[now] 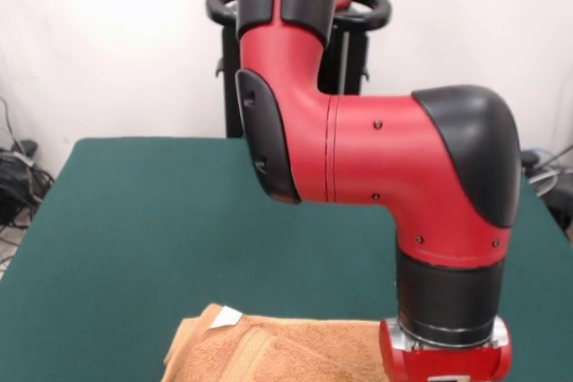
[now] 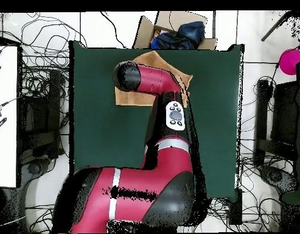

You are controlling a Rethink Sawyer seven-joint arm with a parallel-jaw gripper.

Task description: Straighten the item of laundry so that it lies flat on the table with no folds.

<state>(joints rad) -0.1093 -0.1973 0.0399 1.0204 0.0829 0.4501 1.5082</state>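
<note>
- Looking for the jaws, you won't find them: in the front view the arm's wrist (image 1: 445, 360) runs off the bottom edge, and from overhead the black elbow cap (image 2: 129, 75) covers that spot. Can't tell whether they are open or closed, or gripping anything.
- You see the wrist as a red collar with a silver ring under a black cylinder, directly above the towel's right part in the front view.
- Arm (image 1: 376, 163): smooth glossy red shell, rounded black caps at the joints, small dark screws along the seams. From overhead, a white button pad (image 2: 175, 115) sits on the black link.
- Towel (image 1: 269, 346): orange-tan terry, nubby looped surface, at the table's near edge in the front view, cut off by the picture's bottom.
- You can see it is not flat: a layer is folded over, with a ridge and a woven band running diagonally across it.
- Small white tag (image 1: 226, 316) at the towel's upper left corner, turned up.
- From overhead the towel (image 2: 131, 95) lies at the table's top edge, one corner (image 2: 151, 56) at that edge, and the arm hides its middle.
- Table (image 1: 143, 221): dark green felt-like top, rectangular, matte, much larger than the towel.
- Cardboard box (image 2: 153, 30) holding dark blue cloth just beyond the table edge nearest the towel; cables on the floor around.
</note>
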